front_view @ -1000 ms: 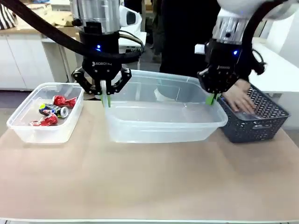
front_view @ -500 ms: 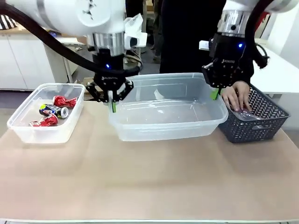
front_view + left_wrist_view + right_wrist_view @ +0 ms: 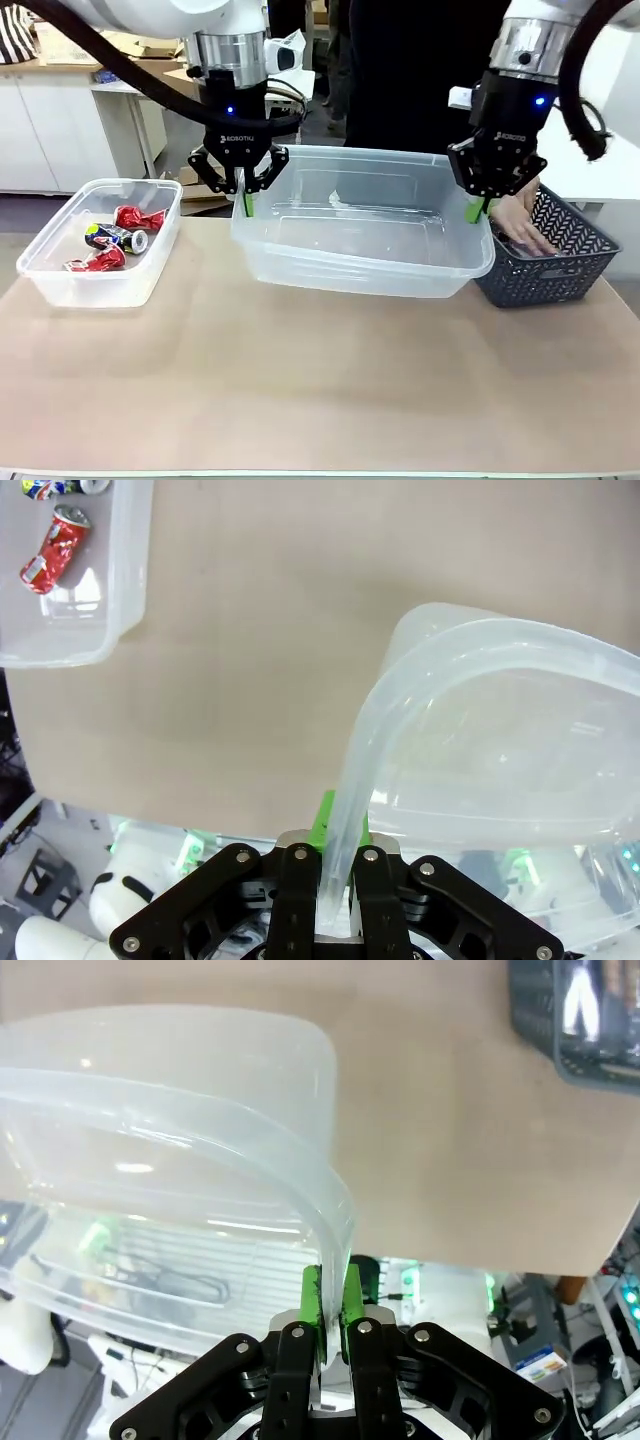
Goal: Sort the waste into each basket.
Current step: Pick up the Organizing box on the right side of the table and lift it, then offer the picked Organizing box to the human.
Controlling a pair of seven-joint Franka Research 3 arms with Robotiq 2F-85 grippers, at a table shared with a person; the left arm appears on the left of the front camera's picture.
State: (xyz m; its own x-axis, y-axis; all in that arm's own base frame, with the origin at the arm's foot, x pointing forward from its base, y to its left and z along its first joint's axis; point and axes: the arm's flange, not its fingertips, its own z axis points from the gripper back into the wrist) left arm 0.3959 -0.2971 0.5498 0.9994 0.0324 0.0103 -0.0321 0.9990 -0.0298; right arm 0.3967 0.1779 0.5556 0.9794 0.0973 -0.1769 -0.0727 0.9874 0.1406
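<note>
Front view: ROBOTIQ print above left fingers [image 3: 246,203] pinching large tub [image 3: 360,262] rim.

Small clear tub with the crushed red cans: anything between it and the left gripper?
Nothing visible stands between the small clear plastic tub and the left gripper. But that gripper is shut on the rim of the large clear plastic tub, which the right gripper also grips.

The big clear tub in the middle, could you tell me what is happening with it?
Both arms hold the big tub: the left gripper clamps one end rim, the right gripper the other, and it seems lifted off the table. A person's hand is in the dark basket beside it. The small tub at the left holds dented cans.
</note>
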